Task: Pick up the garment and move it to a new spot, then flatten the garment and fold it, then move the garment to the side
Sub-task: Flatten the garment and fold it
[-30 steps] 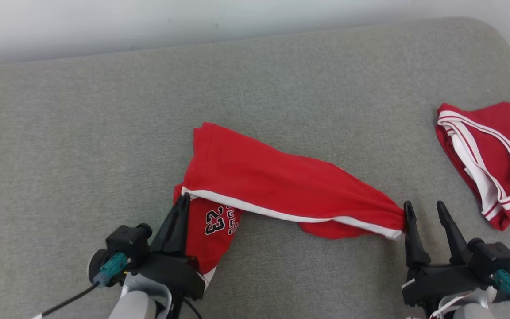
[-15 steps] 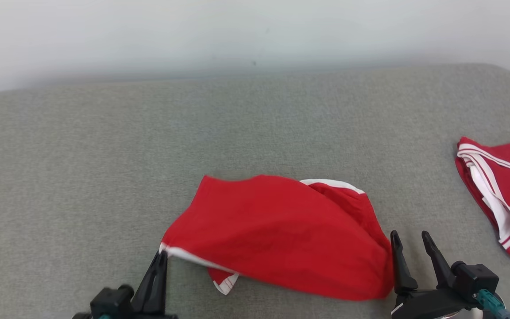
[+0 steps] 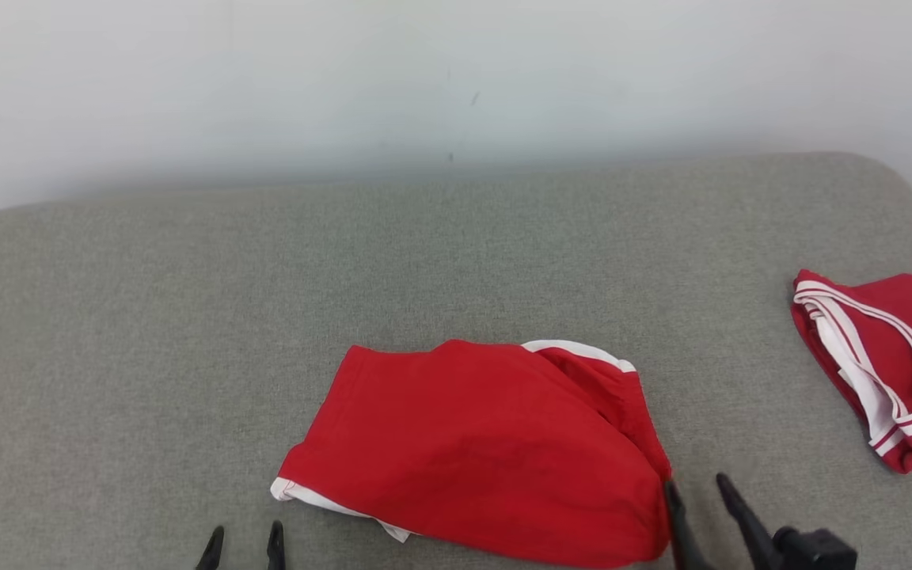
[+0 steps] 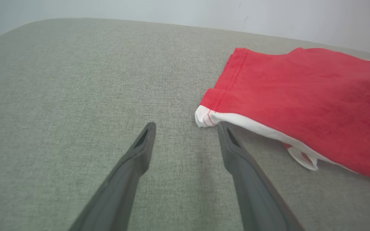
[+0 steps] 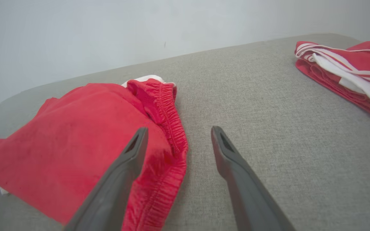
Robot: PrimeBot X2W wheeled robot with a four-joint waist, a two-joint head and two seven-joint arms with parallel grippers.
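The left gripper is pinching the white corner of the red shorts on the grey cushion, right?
No. The left gripper is open, with nothing between its jaws; the white corner of the red shorts lies just beside it on the grey cushion. The left wrist view shows it.

Soft, even light; wrist views perhaps slightly warped (edges).

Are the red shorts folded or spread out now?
Folded. The red shorts lie doubled over on the grey cushion: a top layer laps over the elastic waistband, and a lower white edge peeks out beneath the hem.
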